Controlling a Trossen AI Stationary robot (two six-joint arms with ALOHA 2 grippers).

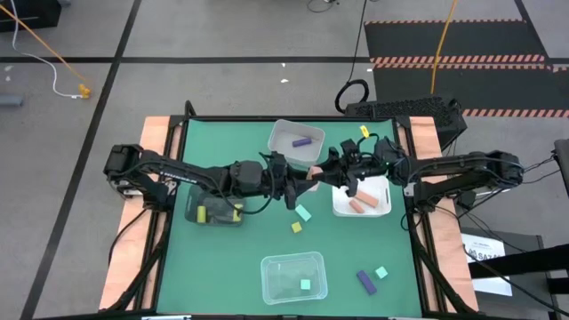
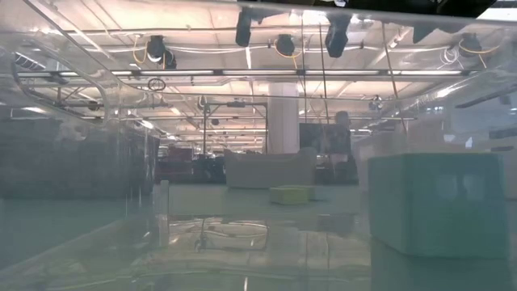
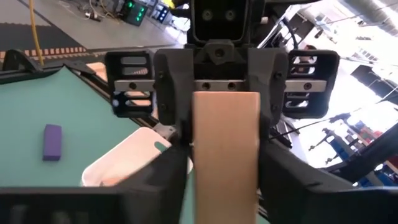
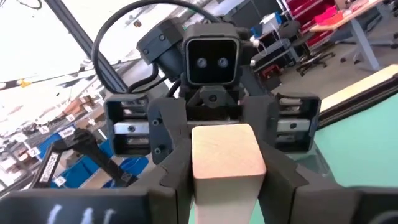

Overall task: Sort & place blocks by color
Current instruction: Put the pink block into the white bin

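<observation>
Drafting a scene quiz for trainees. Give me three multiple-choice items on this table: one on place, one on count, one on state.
1. Which tray holds a purple block?
A. grey tray
B. clear tray
C. white tray

2. How many salmon-pink blocks lie in the white tray?
A. none
B. two
C. five

3. The salmon-pink bar is:
A. lying in the clear tray
B. up between the two hands
C. stacked on a yellow block

Key:
1. A: the purple block lies in the grey tray.
2. B: two salmon-pink blocks lie side by side in the white tray.
3. B: the salmon-pink bar sits between the left hand and the right hand, off the table.
</observation>
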